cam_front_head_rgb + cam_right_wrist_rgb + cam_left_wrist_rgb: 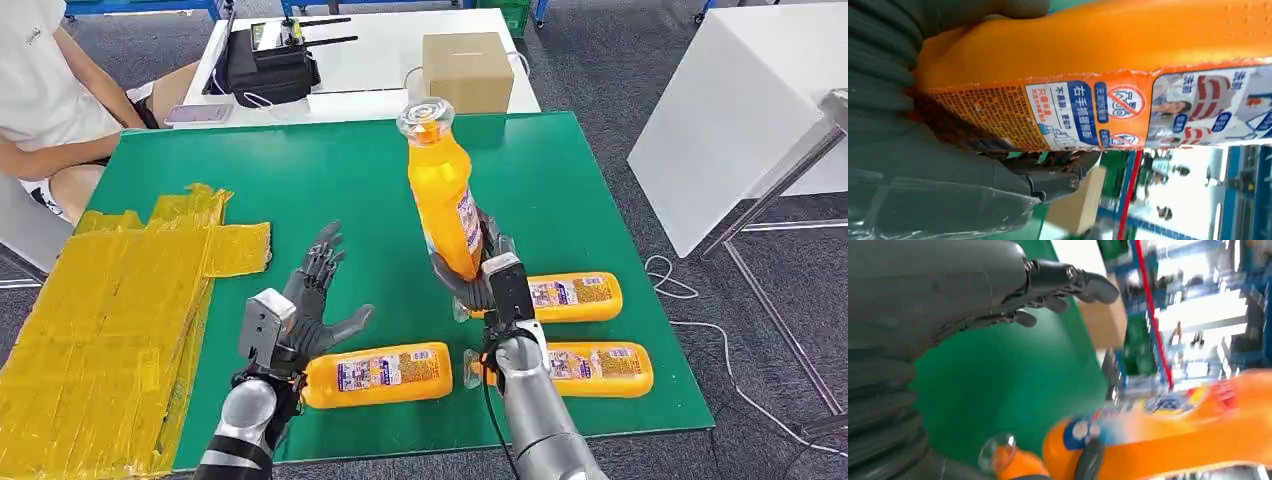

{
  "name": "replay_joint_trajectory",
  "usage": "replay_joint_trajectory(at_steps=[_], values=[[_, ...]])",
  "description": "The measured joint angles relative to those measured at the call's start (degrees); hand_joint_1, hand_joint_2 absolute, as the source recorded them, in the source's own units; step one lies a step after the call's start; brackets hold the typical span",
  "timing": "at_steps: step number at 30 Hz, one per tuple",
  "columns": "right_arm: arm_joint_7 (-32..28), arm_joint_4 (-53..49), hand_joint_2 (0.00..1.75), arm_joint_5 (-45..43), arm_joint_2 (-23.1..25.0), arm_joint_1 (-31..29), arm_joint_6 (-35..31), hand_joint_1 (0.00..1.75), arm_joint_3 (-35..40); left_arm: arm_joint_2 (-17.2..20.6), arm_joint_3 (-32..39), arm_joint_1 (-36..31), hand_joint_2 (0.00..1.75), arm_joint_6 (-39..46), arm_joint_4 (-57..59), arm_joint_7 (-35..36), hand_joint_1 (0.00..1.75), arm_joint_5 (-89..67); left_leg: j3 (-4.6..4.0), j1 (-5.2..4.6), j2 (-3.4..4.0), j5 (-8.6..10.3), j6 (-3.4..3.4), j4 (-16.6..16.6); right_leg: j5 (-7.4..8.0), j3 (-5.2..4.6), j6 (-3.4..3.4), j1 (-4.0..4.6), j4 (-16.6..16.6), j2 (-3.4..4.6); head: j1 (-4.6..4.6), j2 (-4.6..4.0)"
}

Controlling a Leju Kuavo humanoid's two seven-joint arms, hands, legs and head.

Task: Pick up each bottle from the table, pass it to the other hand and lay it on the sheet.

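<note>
Right hand: wrapped around the base of an orange bottle, raised upright (cap up) above the green table. Left hand: fingers spread, holding nothing, just left of it. Three more bottles lie flat nearby; yellow sheet at table's left.

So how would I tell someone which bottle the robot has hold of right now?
Look at the green table, then at the robot's right hand above its middle. That hand grips an orange bottle by its base, raised nearly upright with its clear cap on top. The other three orange bottles all lie flat on the table, so it is the one lifted off the surface.
</note>
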Motion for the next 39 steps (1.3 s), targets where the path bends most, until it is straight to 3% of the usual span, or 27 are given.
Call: replay_joint_trajectory(at_steps=[10,22,39], values=[[-0.4,-0.1,1.75,-0.9,0.5,0.5,1.2,1.75,-1.8,1.3,-0.8,-3.2,1.75,-0.5,5.2,0.0,0.00,0.4,-0.02,0.01,-0.04,0.02,0.02,0.0,0.00,-0.01,0.00,0.01,0.0,0.00,-0.02,0.00],[-0.4,2.3,1.75,-2.6,2.4,0.9,7.3,1.75,0.9,1.5,-1.6,-6.8,1.75,-3.9,8.7,2.1,0.00,5.4,-0.03,0.01,-0.04,0.02,0.02,0.0,0.00,-0.01,0.00,0.02,0.0,-0.01,0.00,0.00],[2.2,10.4,1.75,2.6,3.0,-0.8,-6.0,1.75,21.5,1.6,-2.0,-7.6,1.75,-4.8,9.4,2.7,0.00,9.8,-0.05,0.01,-0.04,0.03,0.02,0.0,-0.01,-0.02,0.00,0.02,0.0,-0.01,0.02,0.00]])
